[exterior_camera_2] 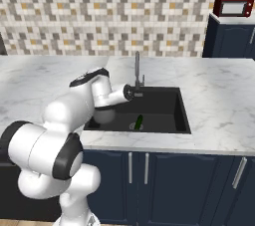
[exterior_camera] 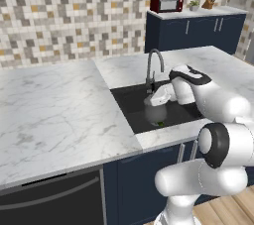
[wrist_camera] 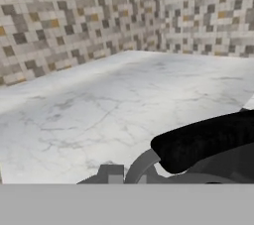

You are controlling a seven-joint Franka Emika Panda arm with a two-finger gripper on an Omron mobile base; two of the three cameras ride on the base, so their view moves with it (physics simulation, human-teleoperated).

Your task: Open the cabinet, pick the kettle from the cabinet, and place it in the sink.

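Gripper (exterior_camera: 153,101), jaws closed on the arched handle of the kettle (exterior_camera: 155,114) over the sink (exterior_camera_2: 164,101): rigid, smooth metal, judged moderately light, best held by that handle.

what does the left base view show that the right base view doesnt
Left base view: a dark dishwasher front under the counter, plus a small potted plant and a knife block beside the microwave.
Right base view: a long row of low navy cabinet doors running right from below the sink.
Both: the dark sink, its arched tap, the red microwave, a green item in the basin, and the grey kettle low in the sink by the arm's end.
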